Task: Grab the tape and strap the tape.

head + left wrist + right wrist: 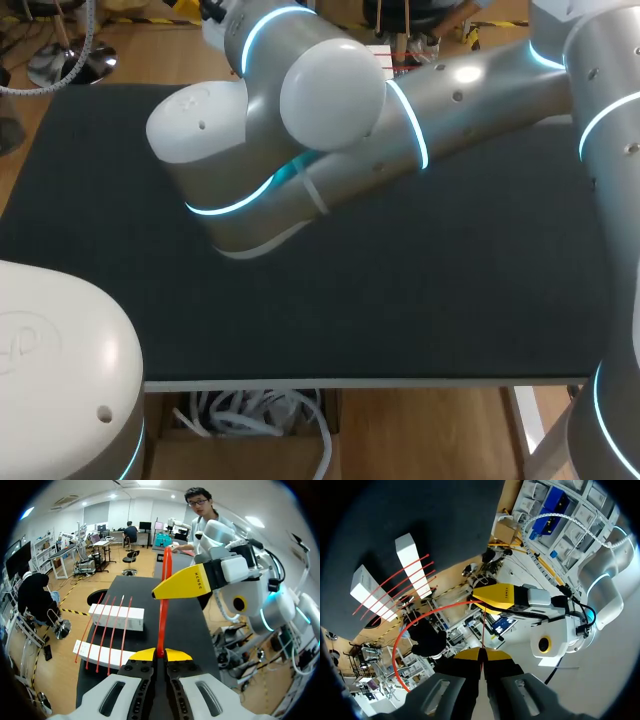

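Observation:
The tape is a thin red strap (163, 605). In the left wrist view it rises straight up from between the yellow tips of my left gripper (160, 655), which is shut on it. A little further along the strap, my right gripper (187, 582) meets it with a yellow finger. In the right wrist view my right gripper (481, 654) is shut on the strap (400, 635), which curves out in a wide loop beside it. My left gripper (497, 596) is just ahead. The head view hides most of both grippers and the held strap behind arm links.
Two long white boxes (116, 616) (102, 653) lie on the dark table mat (450, 280) near its far edge, with several spare red straps (107, 630) laid across them. My right arm (470, 100) spans the table's middle in the head view.

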Controlling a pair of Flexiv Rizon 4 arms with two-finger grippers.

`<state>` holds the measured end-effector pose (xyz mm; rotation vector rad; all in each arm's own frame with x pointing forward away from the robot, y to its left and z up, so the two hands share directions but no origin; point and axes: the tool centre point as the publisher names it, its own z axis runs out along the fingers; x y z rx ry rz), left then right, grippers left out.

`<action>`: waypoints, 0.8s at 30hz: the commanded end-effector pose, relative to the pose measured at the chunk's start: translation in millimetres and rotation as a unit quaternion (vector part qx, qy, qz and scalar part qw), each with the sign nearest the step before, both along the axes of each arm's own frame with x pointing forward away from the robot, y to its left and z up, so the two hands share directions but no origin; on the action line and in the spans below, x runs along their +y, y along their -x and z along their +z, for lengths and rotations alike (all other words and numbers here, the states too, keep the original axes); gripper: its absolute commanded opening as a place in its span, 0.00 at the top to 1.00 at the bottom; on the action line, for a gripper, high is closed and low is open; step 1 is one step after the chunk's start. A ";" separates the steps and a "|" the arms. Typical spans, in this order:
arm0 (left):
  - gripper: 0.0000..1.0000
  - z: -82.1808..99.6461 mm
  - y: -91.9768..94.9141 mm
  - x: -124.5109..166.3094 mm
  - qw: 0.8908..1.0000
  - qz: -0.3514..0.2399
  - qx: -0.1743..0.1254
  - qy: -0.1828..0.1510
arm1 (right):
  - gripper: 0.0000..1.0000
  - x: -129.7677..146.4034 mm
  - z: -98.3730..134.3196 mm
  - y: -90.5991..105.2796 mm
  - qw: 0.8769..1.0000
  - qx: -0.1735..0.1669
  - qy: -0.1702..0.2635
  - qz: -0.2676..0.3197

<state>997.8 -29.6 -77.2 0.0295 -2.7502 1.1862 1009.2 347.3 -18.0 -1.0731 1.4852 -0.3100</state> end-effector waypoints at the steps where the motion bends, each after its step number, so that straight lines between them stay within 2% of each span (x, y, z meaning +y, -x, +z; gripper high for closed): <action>1: 1.00 0.5 0.3 0.6 1.000 -0.001 0.000 -0.001 | 1.00 0.0 3.6 2.6 1.000 0.001 0.001 0.000; 7: 1.00 0.5 0.3 0.6 1.000 -0.001 0.000 -0.001 | 1.00 -1.6 9.4 5.9 1.000 -0.003 -0.004 0.001; 24: 1.00 0.5 0.3 0.6 1.000 -0.001 0.000 -0.001 | 1.00 -3.4 5.9 4.0 1.000 -0.006 -0.002 -0.004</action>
